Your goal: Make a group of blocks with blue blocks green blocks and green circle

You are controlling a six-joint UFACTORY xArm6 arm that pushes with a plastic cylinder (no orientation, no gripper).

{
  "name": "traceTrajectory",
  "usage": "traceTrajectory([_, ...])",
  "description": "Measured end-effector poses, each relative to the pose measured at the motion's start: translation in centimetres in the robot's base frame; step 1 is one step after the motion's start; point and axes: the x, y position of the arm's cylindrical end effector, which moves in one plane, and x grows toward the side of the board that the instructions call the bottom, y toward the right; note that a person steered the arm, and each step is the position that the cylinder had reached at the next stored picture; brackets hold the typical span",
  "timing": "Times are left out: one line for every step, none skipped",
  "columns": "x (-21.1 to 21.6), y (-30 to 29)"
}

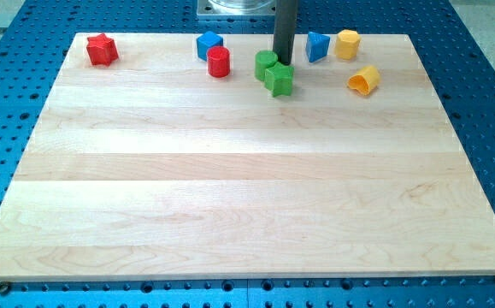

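- The wooden tabletop [230,197] lies bare across the view's lower part.
- The yellow block [363,80] sits alone at the right.
- The green star-like block [279,79] touches the green circle [266,64] just behind it to the left.
- My tip [282,62] stands just beside the green circle, on its right; there is no claw, only the rod.
- The red cylinder [219,62] stands left of the greens, the blue cube [209,44] just behind it.
- The blue triangular block [316,46] and yellow hexagonal block [347,43] sit close together, right of the rod.
- The red star [102,50] is at the far left.
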Motion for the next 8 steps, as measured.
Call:
traceTrajectory([-5.0, -2.5])
traceTrajectory([-5.4, -8.9])
traceTrajectory([-6.6, -12.1])
traceTrajectory([-2.8, -11.9])
traceTrajectory([-0.2, -9.7])
traceTrajectory([-3.6, -11.4])
traceTrajectory([-2.8, -15.0])
traceTrajectory([1.9, -13.3])
